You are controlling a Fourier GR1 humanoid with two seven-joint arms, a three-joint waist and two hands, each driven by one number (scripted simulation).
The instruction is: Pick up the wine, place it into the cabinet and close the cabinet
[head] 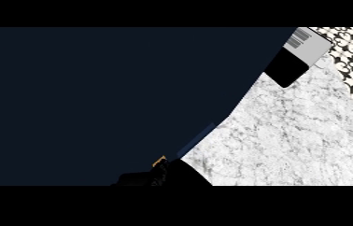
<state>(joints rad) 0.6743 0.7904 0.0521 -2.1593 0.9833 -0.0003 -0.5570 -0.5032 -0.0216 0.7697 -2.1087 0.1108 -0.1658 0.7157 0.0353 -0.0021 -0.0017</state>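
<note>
The big dark cabinet door (124, 103) hides the wine — I can't see it — and one black hand (146, 177) sits right at the door's bottom corner, its fingers too dark to tell.

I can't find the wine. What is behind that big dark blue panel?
Cannot be seen: the panel covers most of the view. Marble counter and a black hand show beside it.

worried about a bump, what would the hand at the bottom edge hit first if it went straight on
Probably the dark blue panel: the hand sits at its lower edge and seems to point up into it. Little of the hand shows and depth is unclear, so that is a guess.
</note>
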